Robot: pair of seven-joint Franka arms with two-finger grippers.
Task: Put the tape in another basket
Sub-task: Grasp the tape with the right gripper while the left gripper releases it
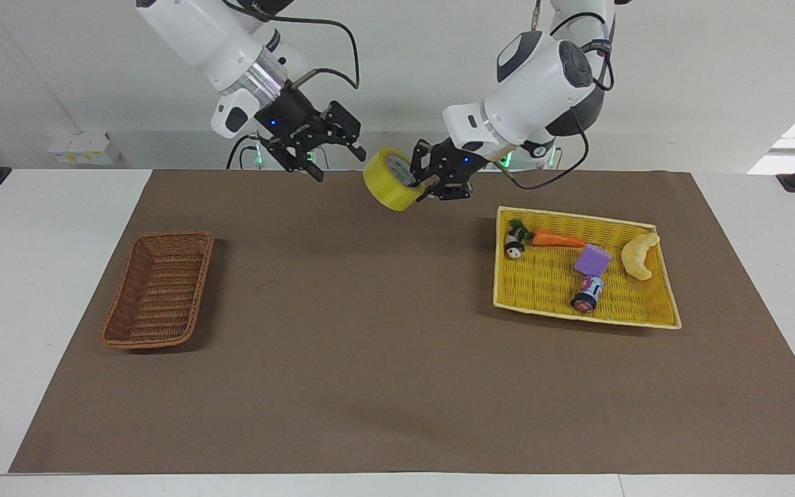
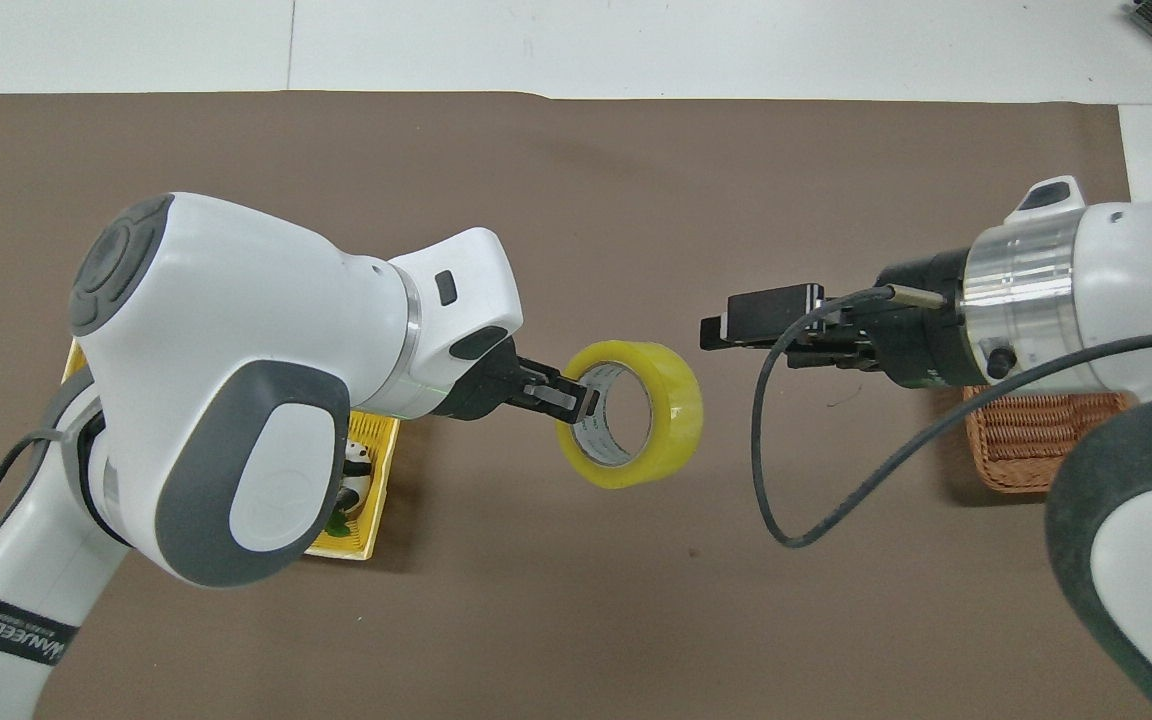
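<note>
Left pincer [image 1: 424,185] grips the tape [image 1: 389,179] midair; right pincer [image 1: 339,157] gapes beside it.

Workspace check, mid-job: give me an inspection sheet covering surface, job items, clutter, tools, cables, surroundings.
Surface: brown mat on a white table.
Job's things: tape held in the air over the mat; brown basket at the right arm's end, nothing in it.
Clutter: yellow tray with carrot, purple block, croissant, panda toy, small can.
Tools: left tool shut on the tape; right tool open beside it.
Cables: black cable hangs from the right wrist.
Surroundings: black stands at both sides, white box behind the table.
</note>
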